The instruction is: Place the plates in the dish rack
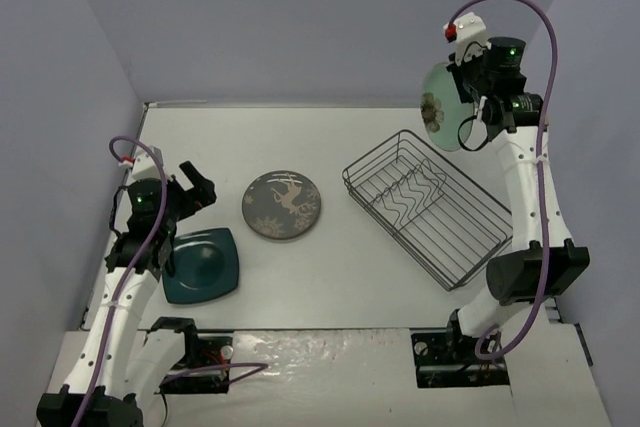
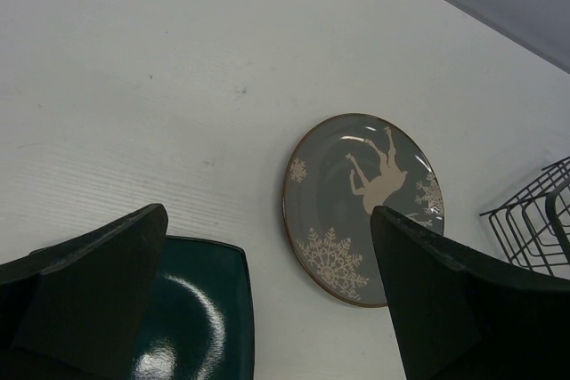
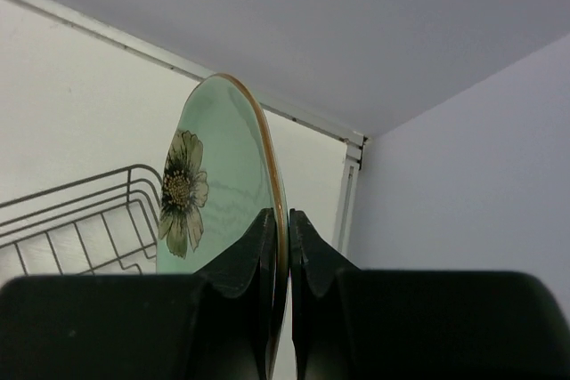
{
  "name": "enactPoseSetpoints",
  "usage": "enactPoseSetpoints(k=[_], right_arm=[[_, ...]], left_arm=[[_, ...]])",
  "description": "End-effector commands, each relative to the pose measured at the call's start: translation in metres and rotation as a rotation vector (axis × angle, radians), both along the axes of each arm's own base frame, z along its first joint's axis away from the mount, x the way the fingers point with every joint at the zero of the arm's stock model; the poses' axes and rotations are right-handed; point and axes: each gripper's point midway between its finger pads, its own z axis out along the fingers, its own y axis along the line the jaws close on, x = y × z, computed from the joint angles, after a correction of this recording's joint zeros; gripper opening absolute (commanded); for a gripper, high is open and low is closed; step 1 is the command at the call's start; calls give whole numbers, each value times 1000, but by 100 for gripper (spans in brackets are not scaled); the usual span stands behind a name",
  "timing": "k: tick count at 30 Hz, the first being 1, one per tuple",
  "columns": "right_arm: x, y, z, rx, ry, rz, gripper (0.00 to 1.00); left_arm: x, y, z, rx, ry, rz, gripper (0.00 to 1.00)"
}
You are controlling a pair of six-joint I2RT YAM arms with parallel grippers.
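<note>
Mint-green plate [image 3: 214,193] is standing on edge in the right wrist view, its rim pinched by the clamped right gripper [image 3: 285,216] and its flower face looking left. Only the top view is showing it hanging, long axis upright, above the far corner of the dish rack [image 1: 430,209], by the tabletop's [image 1: 330,277] far right corner. The left gripper [image 2: 269,213] is gaping empty over the teal plate [image 2: 200,318] near the left edge, with the deer plate [image 2: 365,206] lying flat beyond.
</note>
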Motion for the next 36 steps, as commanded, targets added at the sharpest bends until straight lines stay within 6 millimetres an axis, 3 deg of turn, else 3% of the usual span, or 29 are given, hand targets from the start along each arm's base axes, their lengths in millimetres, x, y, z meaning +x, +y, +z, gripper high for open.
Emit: enactPoseSetpoints(k=[1,3,9,20,28,36], right_arm=[[16,13,39,-193,-94,236,0],[18,15,30,-243,-73,276,0],[20,16,10,-299,-31,308,0],[4,24,-22,-354,42,364,0],[9,29,-51,-402,105,389,0],[1,31,-94,-451,209,460,0]], left_arm=[[9,6,25,45,-61,16,97],[9,13,24,62,-56,50,97],[11,9,28,71,-91,19,97],[10,13,27,85,-97,35,97],[10,14,25,92,-89,41,97],[12,16,17,97,-70,53,97]])
